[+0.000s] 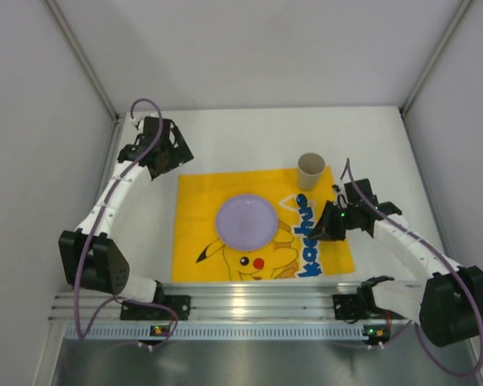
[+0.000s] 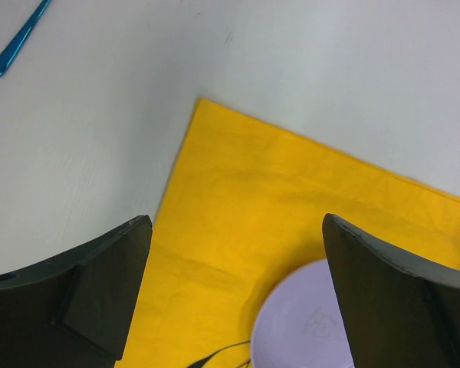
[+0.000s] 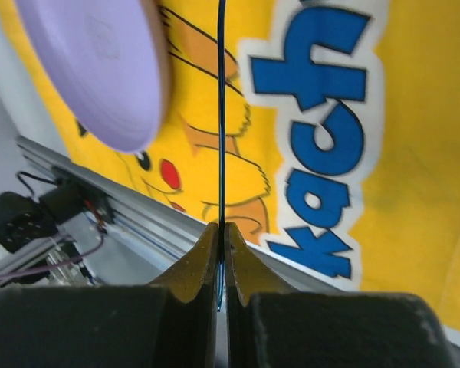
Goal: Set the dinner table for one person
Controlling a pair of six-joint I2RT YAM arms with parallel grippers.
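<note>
The white dinner table (image 1: 249, 133) carries a yellow Pikachu mat (image 1: 197, 229) with a lavender plate (image 1: 246, 220) at its middle and a beige cup (image 1: 311, 170) at its far right corner. My right gripper (image 1: 324, 227) hovers over the mat's right side, right of the plate. It is shut (image 3: 222, 230) on a thin blue utensil (image 3: 221, 115) seen edge-on; I cannot tell its kind. My left gripper (image 1: 171, 154) is open and empty (image 2: 238, 222) above the mat's far left corner. A second blue utensil handle (image 2: 15, 42) lies on the bare table beyond it.
Grey walls close the table on the left, right and back. A metal rail (image 1: 241, 301) with the arm bases runs along the near edge. The mat's blue lettering (image 3: 322, 130) lies under the right gripper.
</note>
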